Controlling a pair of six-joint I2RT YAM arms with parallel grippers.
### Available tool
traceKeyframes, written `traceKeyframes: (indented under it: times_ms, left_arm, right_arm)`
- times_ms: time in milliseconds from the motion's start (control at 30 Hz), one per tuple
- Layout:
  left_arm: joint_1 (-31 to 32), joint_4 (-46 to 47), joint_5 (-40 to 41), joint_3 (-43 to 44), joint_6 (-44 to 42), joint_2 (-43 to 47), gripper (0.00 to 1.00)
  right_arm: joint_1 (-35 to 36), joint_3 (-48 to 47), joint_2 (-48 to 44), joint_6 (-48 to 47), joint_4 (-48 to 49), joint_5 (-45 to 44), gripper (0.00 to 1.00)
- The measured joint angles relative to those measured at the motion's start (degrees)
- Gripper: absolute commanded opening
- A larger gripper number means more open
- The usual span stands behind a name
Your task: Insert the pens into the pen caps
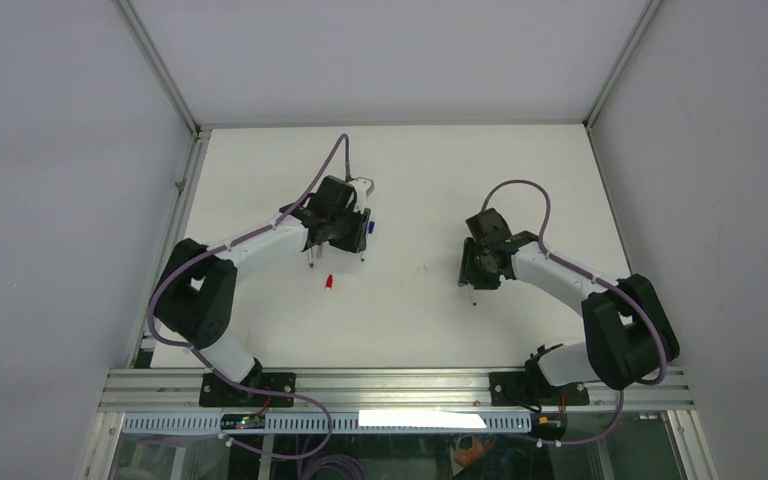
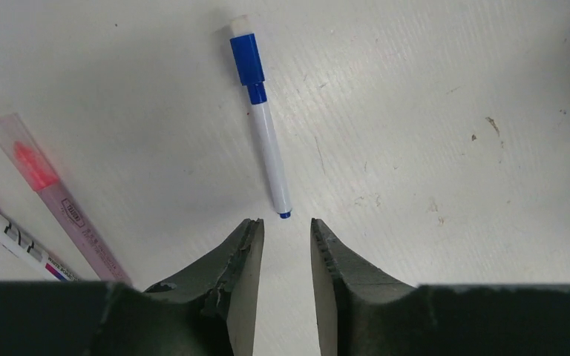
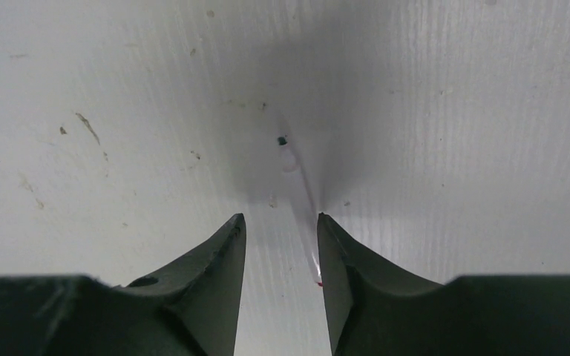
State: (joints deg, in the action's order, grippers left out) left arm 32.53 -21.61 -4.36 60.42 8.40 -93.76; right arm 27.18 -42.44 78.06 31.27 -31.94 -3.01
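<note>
A white pen wearing a blue cap (image 2: 263, 126) lies on the table just ahead of my left gripper (image 2: 287, 230), whose jaws stand a little apart with nothing between them. Left of it lie a pink pen under a clear cap (image 2: 52, 194) and a magenta-capped pen (image 2: 4, 231). From above, the left gripper (image 1: 342, 236) hangs over these, and a loose red pen cap (image 1: 329, 283) lies just in front. My right gripper (image 3: 280, 222) is low over a thin whitish pen (image 3: 294, 162) with a red end. That pen runs between the jaws, close along the right finger (image 3: 341, 256).
The white table (image 1: 410, 170) is walled on the left, right and back. Purple cables loop over both arms. The right arm's pen (image 1: 473, 294) lies well apart from the left arm's group.
</note>
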Motion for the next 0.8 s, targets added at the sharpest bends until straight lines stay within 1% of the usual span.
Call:
traceKeyframes:
  times_ms: [100, 333, 367, 433, 533, 600, 700, 800]
  left_arm:
    - [0.0, -0.7, 0.0, 0.3, 0.1, -0.4, 0.36]
    - [0.0, -1.7, 0.5, 0.5, 0.2, -1.8, 0.38]
    - [0.0, -1.8, 0.9, 0.5, 0.2, -1.8, 0.38]
    - [0.0, -1.9, 1.2, 0.5, 0.2, -1.8, 0.38]
    - [0.0, -2.1, 1.5, 0.5, 0.4, -1.7, 0.39]
    - [0.0, -2.4, 1.7, 0.5, 0.6, -1.2, 0.39]
    - [0.0, -2.6, 2.5, 0.5, 1.0, 0.3, 0.4]
    - [0.0, -2.6, 2.9, 0.5, 1.2, 2.2, 0.4]
  right_arm:
    - [-0.6, -0.1, 2.2, -0.3, 1.1, 0.5, 0.42]
    - [-2.4, -1.5, 4.9, -1.9, 2.4, 0.7, 0.41]
    - [-2.5, -1.7, 5.2, -2.1, 2.5, 0.7, 0.39]
    - [-2.6, -2.3, 5.8, -2.7, 2.5, 0.6, 0.33]
    - [-2.6, -3.8, 7.6, -3.8, 2.4, 0.3, 0.3]
    - [-2.6, -4.7, 8.6, -4.4, 2.3, 0.2, 0.26]
    - [-2.6, -5.7, 9.6, -5.0, 2.0, -0.1, 0.25]
    - [-2.6, -6.5, 10.4, -5.6, 1.2, -0.2, 0.22]
